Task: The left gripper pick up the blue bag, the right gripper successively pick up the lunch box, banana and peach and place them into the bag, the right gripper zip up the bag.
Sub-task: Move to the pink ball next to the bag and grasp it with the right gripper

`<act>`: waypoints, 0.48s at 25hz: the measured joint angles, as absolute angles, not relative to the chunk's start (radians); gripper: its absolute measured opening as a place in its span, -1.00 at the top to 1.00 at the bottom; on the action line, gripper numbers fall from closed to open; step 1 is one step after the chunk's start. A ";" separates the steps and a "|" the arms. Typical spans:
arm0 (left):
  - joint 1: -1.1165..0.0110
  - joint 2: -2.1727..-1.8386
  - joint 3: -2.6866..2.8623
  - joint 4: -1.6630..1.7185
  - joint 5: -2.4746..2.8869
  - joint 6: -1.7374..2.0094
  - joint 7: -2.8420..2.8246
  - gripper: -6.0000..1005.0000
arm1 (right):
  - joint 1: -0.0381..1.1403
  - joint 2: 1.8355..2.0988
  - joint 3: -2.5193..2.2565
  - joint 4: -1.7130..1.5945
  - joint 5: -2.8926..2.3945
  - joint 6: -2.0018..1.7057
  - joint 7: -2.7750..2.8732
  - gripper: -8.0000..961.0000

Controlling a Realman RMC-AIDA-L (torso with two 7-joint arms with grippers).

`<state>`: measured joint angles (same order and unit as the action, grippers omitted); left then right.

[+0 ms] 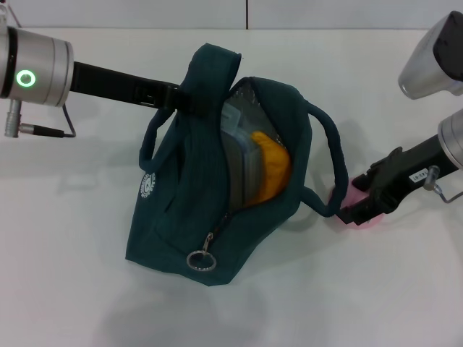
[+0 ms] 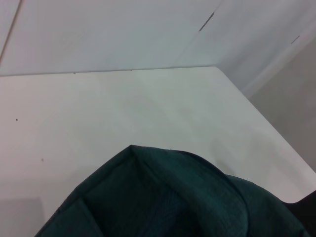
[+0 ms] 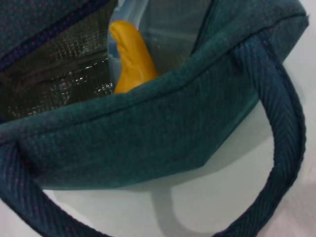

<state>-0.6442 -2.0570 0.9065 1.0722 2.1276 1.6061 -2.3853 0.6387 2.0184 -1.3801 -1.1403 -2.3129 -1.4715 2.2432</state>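
Observation:
The blue bag [image 1: 188, 217] stands open in the middle of the white table. My left gripper [image 1: 179, 95] is shut on its far top edge and holds it up; the left wrist view shows mostly the white table, with the bag's fabric [image 2: 163, 197] at the bottom. The lunch box [image 1: 239, 144] stands on edge inside, with the banana [image 1: 273, 170] beside it. Both show in the right wrist view, the banana [image 3: 131, 57] in front of the lunch box [image 3: 173, 29]. My right gripper [image 1: 358, 206] is low at the bag's right side, open over the pink peach [image 1: 352, 195], just beyond the bag's handle [image 1: 329, 152].
The zip pull ring [image 1: 201, 260] hangs at the bag's near end and the zip is open. The silver foil lining [image 3: 64, 79] shows inside. The handle [image 3: 281, 123] loops between my right gripper and the bag's opening. The white table [image 1: 72, 253] ends at a back edge.

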 joint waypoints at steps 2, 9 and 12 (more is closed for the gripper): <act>-0.644 -2.057 0.907 1.072 2.128 1.606 -2.385 0.89 | 0.639 2.019 -1.383 -1.140 -2.317 -1.467 2.250 -0.46; -0.643 -2.058 0.907 1.072 2.128 1.605 -2.386 0.89 | 0.640 2.015 -1.385 -1.141 -2.348 -1.471 2.269 -0.36; -0.643 -2.059 0.907 1.072 2.128 1.605 -2.386 0.89 | 0.636 2.014 -1.381 -1.141 -2.373 -1.472 2.269 -0.32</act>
<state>-0.6427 -2.0591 0.9065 1.0722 2.1276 1.6047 -2.3856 0.6362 2.0142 -1.3806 -1.1409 -2.3729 -1.4721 2.2693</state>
